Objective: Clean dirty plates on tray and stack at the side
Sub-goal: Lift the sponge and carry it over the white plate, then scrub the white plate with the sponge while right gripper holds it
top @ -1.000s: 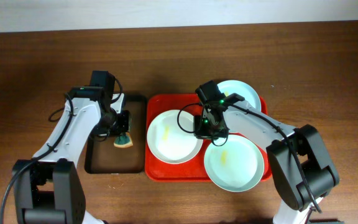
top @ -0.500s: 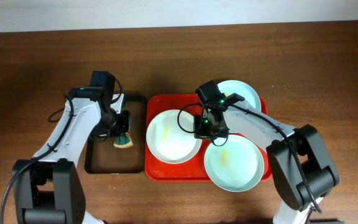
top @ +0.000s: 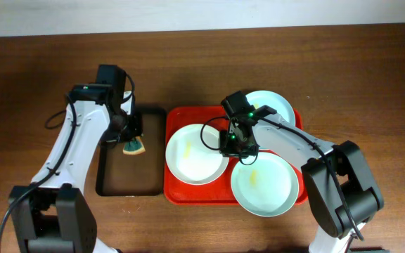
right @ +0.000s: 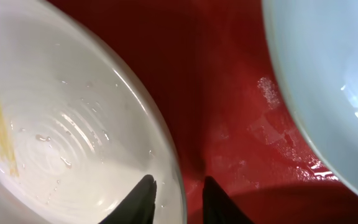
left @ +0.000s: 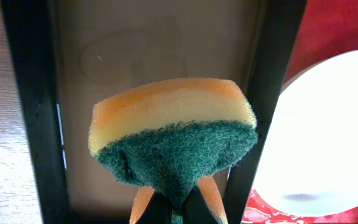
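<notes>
**Sponge clamped on the left, right tool astride a plate rim**

Overhead: your left tool point(top: 129, 140) is clenched on a sponge point(top: 134, 147), which hangs over the upper part of the narrow black tray point(top: 104, 184) on the wooden table point(top: 34, 70). Just beside it lies the red tray point(top: 195, 197), carrying all three plates. The smeared plate point(top: 197, 153) is on the tray's left. The near plate point(top: 264, 184) sits at its lower right, overhanging the rim. The far plate point(top: 274, 105) is at the upper right corner. Your right tool point(top: 236, 145) sits at the smeared plate's right edge, between the three plates.

Left wrist: the sponge point(left: 173, 134) has a yellow-orange body and a green scouring face. It is pinched at its lower end between the fingers point(left: 143, 208), above the floor of the black tray point(left: 135, 56). The red tray point(left: 331, 31) and a white plate point(left: 328, 137) show at the right.

Right wrist: your right tool point(right: 179, 198) straddles the smeared plate's point(right: 61, 143) rim, with one finger point(right: 138, 200) inside and the other over the red tray point(right: 222, 93). Whether they pinch the rim, you cannot tell. A yellow smear point(right: 0, 121) marks that plate, and a second plate point(right: 328, 74) lies to the right.
</notes>
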`<state>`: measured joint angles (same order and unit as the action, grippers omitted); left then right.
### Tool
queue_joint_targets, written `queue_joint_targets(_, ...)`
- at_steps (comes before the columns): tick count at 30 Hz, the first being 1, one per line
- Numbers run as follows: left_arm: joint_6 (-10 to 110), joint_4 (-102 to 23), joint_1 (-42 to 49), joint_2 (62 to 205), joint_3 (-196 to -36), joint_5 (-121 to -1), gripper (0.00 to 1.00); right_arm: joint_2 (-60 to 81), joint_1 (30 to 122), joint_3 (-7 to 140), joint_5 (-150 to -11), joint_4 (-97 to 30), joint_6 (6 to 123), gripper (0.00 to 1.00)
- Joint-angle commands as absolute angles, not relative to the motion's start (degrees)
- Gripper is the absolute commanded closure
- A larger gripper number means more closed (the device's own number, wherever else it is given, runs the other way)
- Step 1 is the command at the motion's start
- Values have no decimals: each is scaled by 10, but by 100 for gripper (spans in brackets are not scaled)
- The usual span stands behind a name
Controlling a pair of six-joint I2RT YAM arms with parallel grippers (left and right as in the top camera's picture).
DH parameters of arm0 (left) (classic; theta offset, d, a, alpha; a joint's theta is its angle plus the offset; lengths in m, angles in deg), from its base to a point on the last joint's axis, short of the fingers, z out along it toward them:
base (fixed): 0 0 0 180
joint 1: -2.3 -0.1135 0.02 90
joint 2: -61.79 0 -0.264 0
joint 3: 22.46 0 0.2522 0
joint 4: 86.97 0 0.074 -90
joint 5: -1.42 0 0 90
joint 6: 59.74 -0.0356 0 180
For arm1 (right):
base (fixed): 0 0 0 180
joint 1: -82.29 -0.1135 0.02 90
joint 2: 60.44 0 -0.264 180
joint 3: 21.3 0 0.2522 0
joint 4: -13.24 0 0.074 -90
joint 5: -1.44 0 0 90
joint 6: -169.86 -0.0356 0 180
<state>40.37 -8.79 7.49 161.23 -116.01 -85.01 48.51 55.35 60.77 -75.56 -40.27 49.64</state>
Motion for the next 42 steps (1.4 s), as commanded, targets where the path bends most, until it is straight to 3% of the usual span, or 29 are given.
queue_joint_targets(1, 408, -77, 76, 1612, -1171, -865, 100, 490, 549, 605, -755, -401, 493, 68)
queue_joint_targets(3, 412, -78, 76, 1613, -1174, -865, 100, 490, 549, 605, -755, -399, 493, 67)
queue_joint_targets(7, 412, -26, 76, 1634, -1228, -865, 100, 490, 549, 605, -755, -396, 493, 89)
queue_joint_targets(12, 412, 21, 90, 1691, -1269, -865, 100, 490, 549, 605, -755, -395, 493, 90)
queue_joint_targets(14, 412, 20, 108, 1715, -1269, -865, 100, 490, 549, 605, -755, -395, 493, 96)
queue_joint_targets(23, 411, -18, 191, 1760, -1281, -830, 100, 490, 552, 607, -734, -405, 494, 96)
queue_joint_targets(42, 407, -63, 245, 1760, -1301, -759, 100, 490, 565, 607, -734, -408, 494, 96)
